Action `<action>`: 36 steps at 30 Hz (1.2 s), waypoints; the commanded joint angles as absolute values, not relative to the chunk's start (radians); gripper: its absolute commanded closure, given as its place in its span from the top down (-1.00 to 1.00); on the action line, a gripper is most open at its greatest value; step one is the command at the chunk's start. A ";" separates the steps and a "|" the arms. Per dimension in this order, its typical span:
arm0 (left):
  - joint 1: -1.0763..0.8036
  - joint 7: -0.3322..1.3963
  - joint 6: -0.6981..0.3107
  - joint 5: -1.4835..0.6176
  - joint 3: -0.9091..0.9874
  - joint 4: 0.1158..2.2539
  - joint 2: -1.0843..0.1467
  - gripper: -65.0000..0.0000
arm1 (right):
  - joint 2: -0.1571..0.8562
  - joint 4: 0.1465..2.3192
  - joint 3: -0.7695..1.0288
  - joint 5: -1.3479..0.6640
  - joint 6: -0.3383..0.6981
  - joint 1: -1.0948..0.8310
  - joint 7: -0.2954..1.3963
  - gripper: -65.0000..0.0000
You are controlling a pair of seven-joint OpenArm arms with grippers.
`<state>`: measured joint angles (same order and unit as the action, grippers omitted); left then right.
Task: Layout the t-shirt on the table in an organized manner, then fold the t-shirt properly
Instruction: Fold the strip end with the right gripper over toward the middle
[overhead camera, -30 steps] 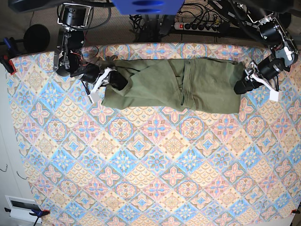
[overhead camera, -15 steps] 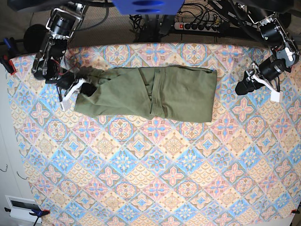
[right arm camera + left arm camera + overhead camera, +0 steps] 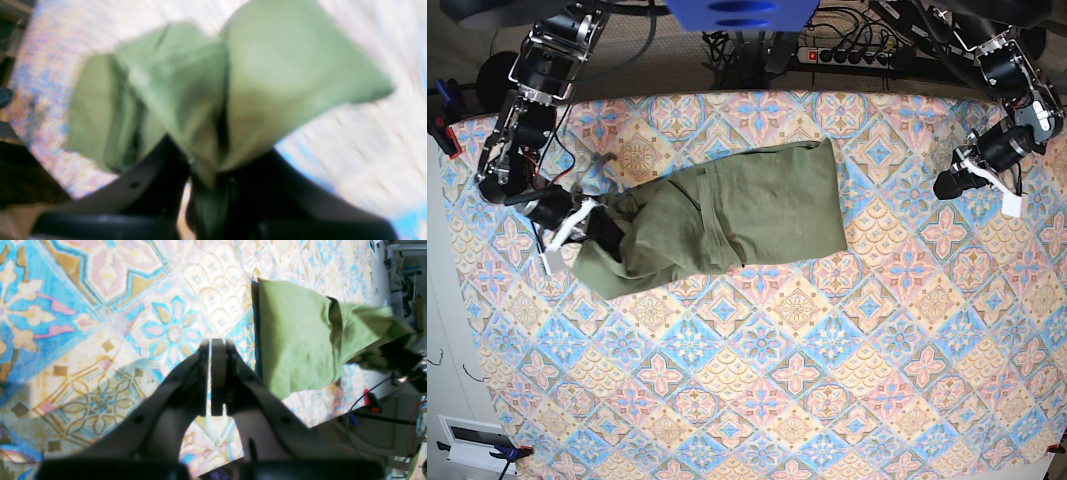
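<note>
Left wrist view: the left gripper point(image 3: 211, 380) has its jaws pressed together with nothing between them, above the patterned counter point(image 3: 100, 323). The t-shirt point(image 3: 300, 343) lies well apart to the right, one straight edge facing the gripper.

Right wrist view: blurred, but the right gripper point(image 3: 206, 186) is narrowed onto a bunch of the t-shirt point(image 3: 267, 76), green cloth rising from between its jaws.

Base view: the t-shirt point(image 3: 727, 215) lies crumpled and slanted on the counter point(image 3: 777, 380), left of centre. The right gripper point(image 3: 577, 222) pinches its left end. The left gripper point(image 3: 947, 182) sits near the far right edge, clear of the cloth.
</note>
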<state>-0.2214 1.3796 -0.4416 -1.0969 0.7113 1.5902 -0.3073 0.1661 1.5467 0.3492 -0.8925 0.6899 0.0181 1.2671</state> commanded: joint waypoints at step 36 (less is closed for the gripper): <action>-0.219 1.365 -0.441 -1.046 0.711 1.606 -0.268 -1.00 | 0.024 1.742 -0.423 -0.619 0.698 0.151 1.264 -0.98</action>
<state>-0.2245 1.3743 -0.4389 -1.0245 0.7067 1.5894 -0.2516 0.0315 1.7256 -0.4282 -0.5934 0.6956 0.1223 1.2961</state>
